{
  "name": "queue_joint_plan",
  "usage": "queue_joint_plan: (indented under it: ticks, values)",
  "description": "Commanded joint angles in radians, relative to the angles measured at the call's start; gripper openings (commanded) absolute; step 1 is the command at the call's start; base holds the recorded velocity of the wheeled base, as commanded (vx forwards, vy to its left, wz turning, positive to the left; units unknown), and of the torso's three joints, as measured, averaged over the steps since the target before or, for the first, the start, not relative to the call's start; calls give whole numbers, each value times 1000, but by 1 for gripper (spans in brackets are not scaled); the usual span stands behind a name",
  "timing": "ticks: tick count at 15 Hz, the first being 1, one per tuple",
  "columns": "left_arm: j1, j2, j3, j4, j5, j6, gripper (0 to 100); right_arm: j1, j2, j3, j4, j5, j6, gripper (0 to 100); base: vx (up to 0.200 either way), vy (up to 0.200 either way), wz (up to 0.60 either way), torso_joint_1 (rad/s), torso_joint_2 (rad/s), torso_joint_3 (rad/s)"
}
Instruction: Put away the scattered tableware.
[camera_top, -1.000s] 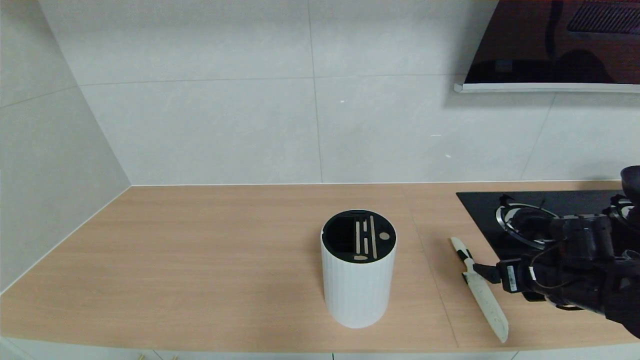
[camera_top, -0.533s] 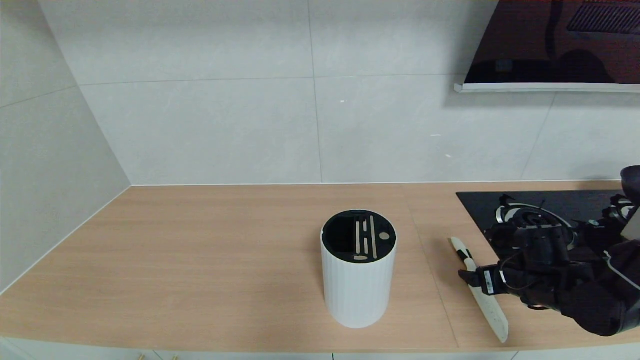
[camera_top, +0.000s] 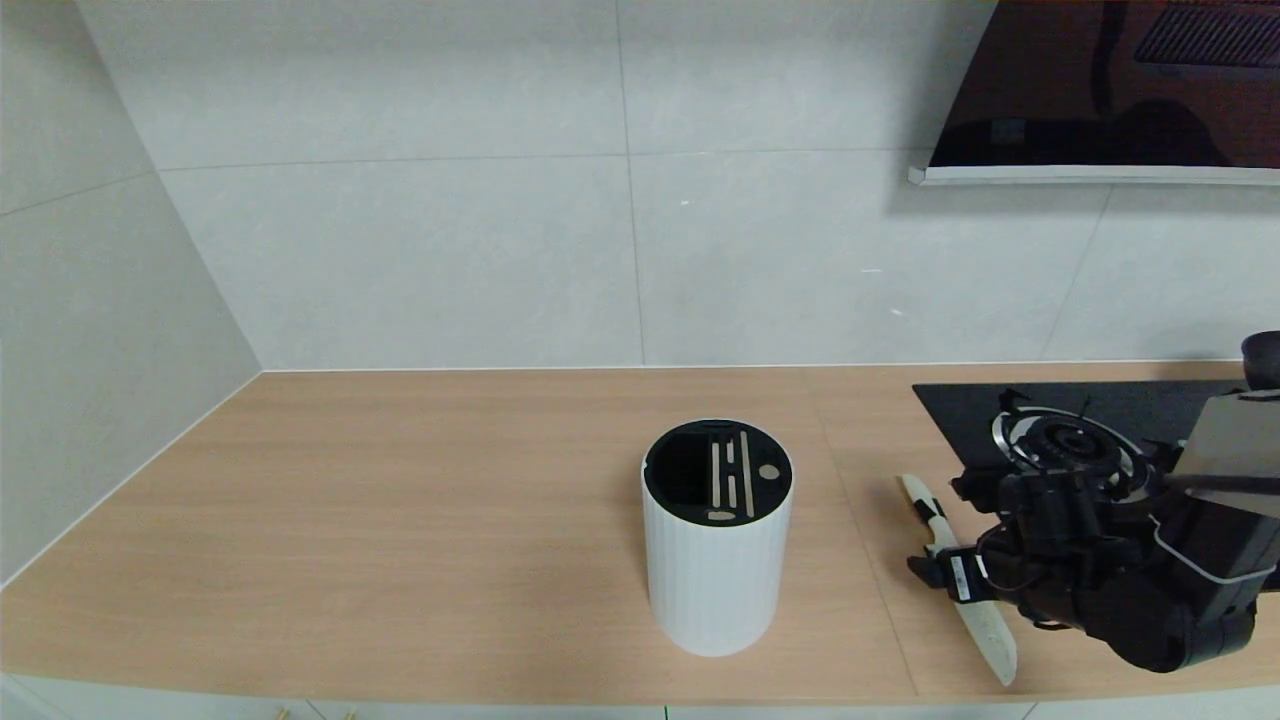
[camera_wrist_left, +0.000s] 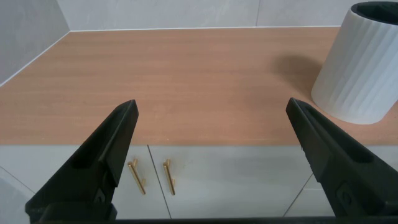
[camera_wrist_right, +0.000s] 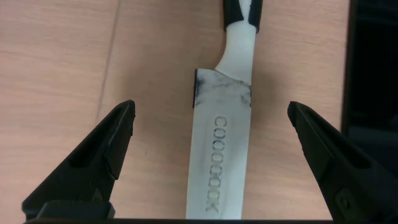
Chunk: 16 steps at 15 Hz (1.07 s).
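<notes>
Before me a wooden surface (camera_top: 400, 520) meets a grey tiled wall (camera_top: 450, 250); a black gas hob (camera_top: 960, 410) sits far right, under a dark hood (camera_top: 1100, 100).

The knife (camera_wrist_right: 221, 155) is seen as white, its blade marked by a grey-black smudge at the heel and a line of dark print; black bands are shown on the white handle. The holder (camera_top: 715, 570) is coloured white with fine vertical ribbing, and its top is black, cut by pale beige slots. A light wood grain is carried by the counter (camera_top: 400, 520). The wall (camera_top: 400, 250) is tiled in pale grey. The hob (camera_top: 960, 410) is finished in black, and its burner (camera_top: 1065, 440) is ringed in silver. The hood (camera_top: 1100, 90) is glossy and dark, edged with a pale strip. The left gripper (camera_wrist_left: 211, 162) and right gripper (camera_wrist_right: 208, 165) are black. The doors (camera_wrist_left: 236, 180) are white, fitted with gold handles (camera_wrist_left: 135, 176).
</notes>
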Motion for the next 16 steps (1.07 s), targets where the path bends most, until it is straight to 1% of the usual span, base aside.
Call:
queue_joint_plan:
  ticks: [1, 15, 16]
  values:
    - [0, 0, 0, 0, 0, 0, 100, -3, 36, -16, 0, 0, 1, 100, 0, 0, 0, 0, 0, 0]
    - [0, 0, 0, 0, 0, 0, 100, -15, 66, -39, -2, -2, 4, 100, 0, 0, 0, 0, 0, 0]
    - [0, 0, 0, 0, 0, 0, 100, -17, 68, -39, -2, -2, 4, 0, 0, 0, 0, 0, 0, 0]
